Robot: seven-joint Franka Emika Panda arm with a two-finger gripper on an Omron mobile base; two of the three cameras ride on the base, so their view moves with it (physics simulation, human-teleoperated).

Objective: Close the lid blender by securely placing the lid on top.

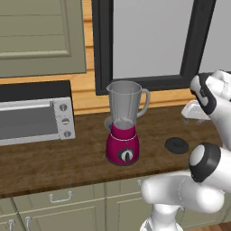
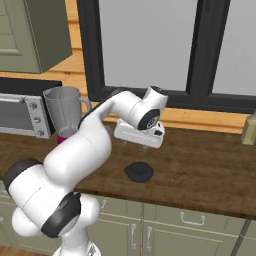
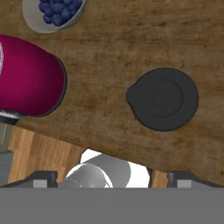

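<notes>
Pincer (image 2: pixel 136 145) spread wide & empty, hanging over the surface (image 2: pixel 210 170) w/ lid (image 2: pixel 138 171) flat just below it, slightly nearer; blender (image 1: pixel 122 124) stands off left, jar open.

The glossy white arm of rounded, tube-like segments (image 2: pixel 82 150) is showing dark grey-black bands at its joints, each one ringing a smooth white cap. A round black disc is sitting on the wrist joint. The boxy white hand with its two-finger gripper (image 2: pixel 136 145) is carrying small dark marks along its side, and two short, dark fingertips (image 2: pixel 145 148) are poking from its underside.
</notes>
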